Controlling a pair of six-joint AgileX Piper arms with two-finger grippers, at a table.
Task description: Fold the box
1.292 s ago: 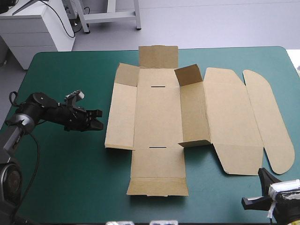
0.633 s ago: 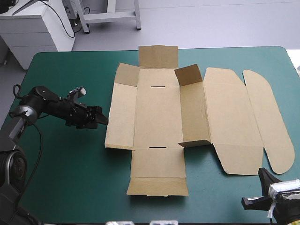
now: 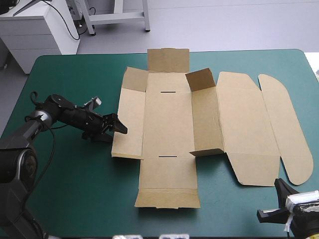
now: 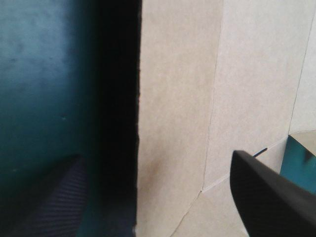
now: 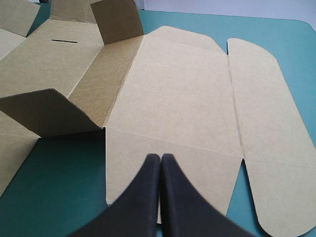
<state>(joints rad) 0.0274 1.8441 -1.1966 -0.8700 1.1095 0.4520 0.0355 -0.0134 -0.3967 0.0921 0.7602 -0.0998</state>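
Straddling the left edge of the box (image 3: pixel 169 119), spread nearly flat across the middle of the bench (image 3: pixel 75 189), the left gripper (image 3: pixel 118 127) with released fingers (image 4: pixel 266 192) looks set to pinch and raise that wall, while the right gripper (image 5: pixel 161 157) sits clenched and empty at the near right corner.

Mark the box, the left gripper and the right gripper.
box (image 3: pixel 167 124): high view, middle of its centre panel.
left gripper (image 3: pixel 121 125): high view, midway between its open jaws, at the box's left edge.
right gripper (image 5: pixel 160 159): right wrist view, where its shut jaws meet.
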